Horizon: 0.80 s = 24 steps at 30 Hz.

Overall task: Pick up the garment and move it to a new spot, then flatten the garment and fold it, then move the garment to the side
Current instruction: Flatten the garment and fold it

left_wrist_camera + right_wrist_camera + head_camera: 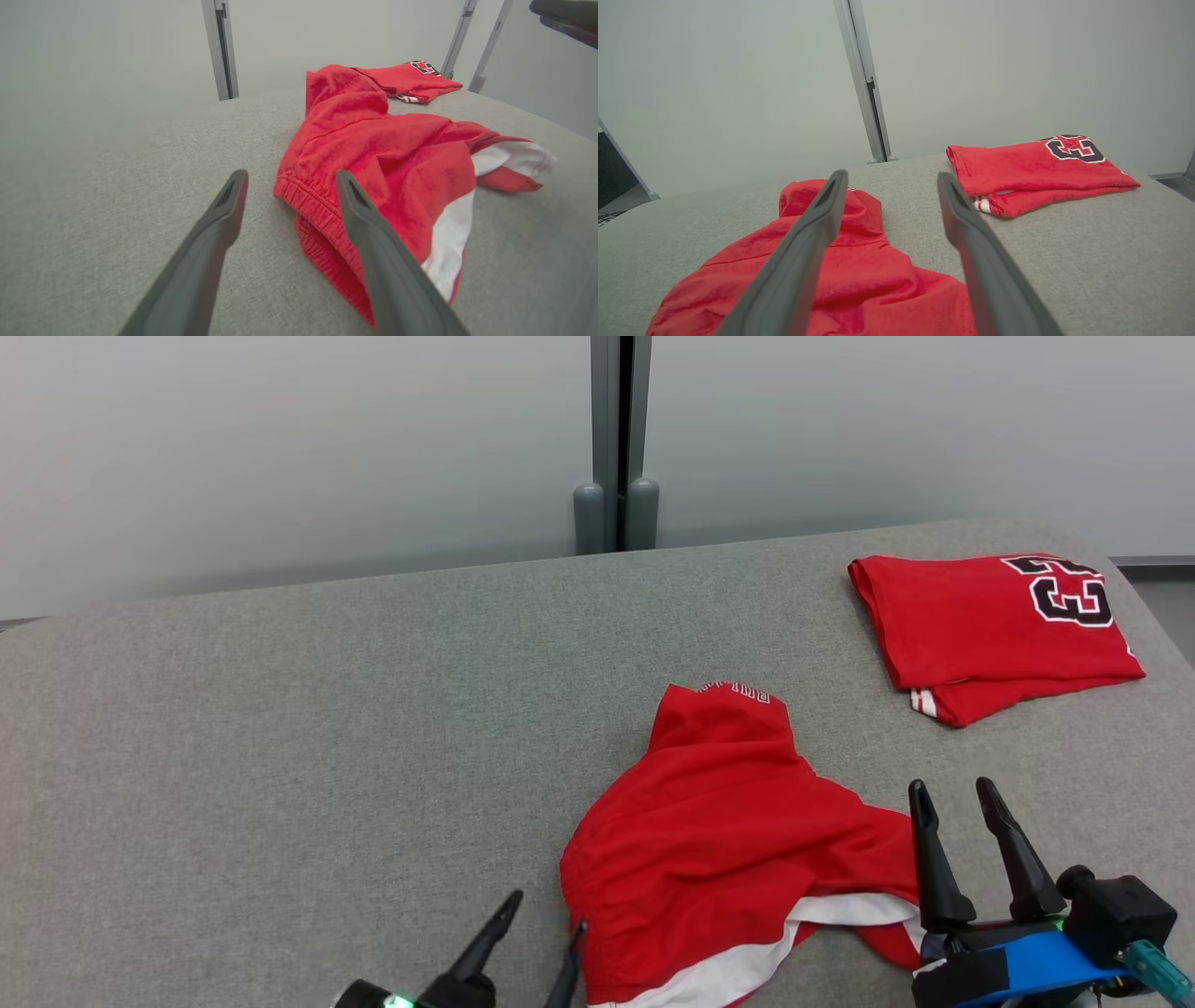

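Two claws flank the work, both with fingers spread and gripping nothing, so by my reading the first step, the pick-up, has not yet begun. The left claw (549,911) sits low at the near edge of the grey table (280,728), just beside the garment's gathered elastic waistband; whether a finger touches the cloth I cannot tell. The garment (719,831) lies crumpled near the front, right of centre. It is a pair of red shorts with a white side stripe, and one part is humped up toward the far side, showing white lettering. The right claw (952,787) stands at its right edge, by the white stripe. The next move likely calls for the left claw alone to close on a waistband edge and lift. A folded red garment (990,635) with a black numeral rests well apart at the far right.
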{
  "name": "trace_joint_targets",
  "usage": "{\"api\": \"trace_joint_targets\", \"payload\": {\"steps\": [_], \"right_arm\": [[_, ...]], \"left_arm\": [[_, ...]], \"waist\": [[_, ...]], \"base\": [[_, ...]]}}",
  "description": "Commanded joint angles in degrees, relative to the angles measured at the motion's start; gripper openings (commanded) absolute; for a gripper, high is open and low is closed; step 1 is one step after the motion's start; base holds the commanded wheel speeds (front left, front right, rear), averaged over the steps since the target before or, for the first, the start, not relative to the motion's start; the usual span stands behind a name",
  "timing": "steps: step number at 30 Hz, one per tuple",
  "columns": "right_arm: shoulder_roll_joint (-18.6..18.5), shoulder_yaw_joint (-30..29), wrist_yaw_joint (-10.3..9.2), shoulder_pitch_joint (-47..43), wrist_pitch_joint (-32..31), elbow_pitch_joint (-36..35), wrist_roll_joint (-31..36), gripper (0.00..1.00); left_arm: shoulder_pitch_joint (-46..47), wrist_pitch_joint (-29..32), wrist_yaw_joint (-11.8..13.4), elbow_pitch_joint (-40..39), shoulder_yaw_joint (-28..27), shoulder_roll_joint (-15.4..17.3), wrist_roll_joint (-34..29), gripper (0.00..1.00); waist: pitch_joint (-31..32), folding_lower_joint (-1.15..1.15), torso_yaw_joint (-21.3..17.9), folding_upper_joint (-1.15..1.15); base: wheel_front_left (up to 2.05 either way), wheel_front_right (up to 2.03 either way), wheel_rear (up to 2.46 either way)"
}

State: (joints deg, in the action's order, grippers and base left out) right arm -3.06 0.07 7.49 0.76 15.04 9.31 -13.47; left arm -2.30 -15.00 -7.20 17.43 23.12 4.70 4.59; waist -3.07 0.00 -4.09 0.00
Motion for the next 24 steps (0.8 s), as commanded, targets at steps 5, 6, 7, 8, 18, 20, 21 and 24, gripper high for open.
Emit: {"api": "trace_joint_targets", "payload": {"steps": [5, 6, 7, 8, 18, 20, 21, 24], "right_arm": [[-0.32, 0.05, 0.02, 0.59, 0.17, 0.18, -0.71, 1.00], [-0.33, 0.07, 0.01, 0.68, 0.18, 0.22, -0.81, 1.00], [-0.35, 0.02, 0.02, 0.77, 0.17, 0.27, -0.91, 1.00], [-0.34, 0.08, 0.02, 0.91, 0.17, 0.29, -1.02, 1.00], [-0.24, 0.56, 0.02, 1.35, 0.18, 0.56, -1.37, 1.00], [-0.22, 0.71, 0.02, 1.46, 0.18, 0.70, -1.40, 1.00], [-0.22, 0.84, 0.02, 1.47, 0.18, 0.85, -1.44, 1.00], [-0.36, 0.77, 0.01, 1.53, 0.18, 1.48, -1.39, 1.00]], "left_arm": [[1.37, -0.25, -0.38, 3.91, 8.18, 2.88, 4.59, 1.00], [1.75, -0.24, -0.26, 4.85, 9.52, 3.30, 5.38, 1.00], [2.13, -0.25, -0.26, 5.62, 10.72, 3.58, 6.32, 1.00], [2.44, -0.25, -0.26, 6.37, 11.70, 3.78, 7.21, 1.00], [6.19, -0.25, -0.26, 11.80, 18.59, 4.60, 12.54, 1.00], [7.24, -0.24, -0.26, 13.03, 18.92, 4.43, 13.09, 1.00], [7.68, -0.25, -0.26, 13.71, 18.51, 4.26, 13.37, 0.55], [9.41, -0.25, -0.25, 15.48, 16.48, 4.35, 13.29, 0.00]], "waist": [[-0.81, 0.00, -0.50, 0.00], [-0.96, 0.00, -0.61, 0.00], [-1.07, 0.00, -0.70, 0.00], [-1.21, 0.00, -0.84, 0.00], [-2.06, 0.00, -1.56, 0.00], [-2.33, 0.00, -1.61, 0.00], [-2.45, 0.00, -1.63, 0.00], [-2.73, 0.00, -1.50, 0.00]], "base": [[0.00, 0.00, 0.00], [0.00, 0.00, 0.00], [0.00, 0.00, 0.00], [0.00, 0.00, 0.00], [0.00, 0.00, 0.00], [0.00, 0.00, 0.00], [0.00, 0.00, 0.00], [0.00, 0.00, 0.00]]}}
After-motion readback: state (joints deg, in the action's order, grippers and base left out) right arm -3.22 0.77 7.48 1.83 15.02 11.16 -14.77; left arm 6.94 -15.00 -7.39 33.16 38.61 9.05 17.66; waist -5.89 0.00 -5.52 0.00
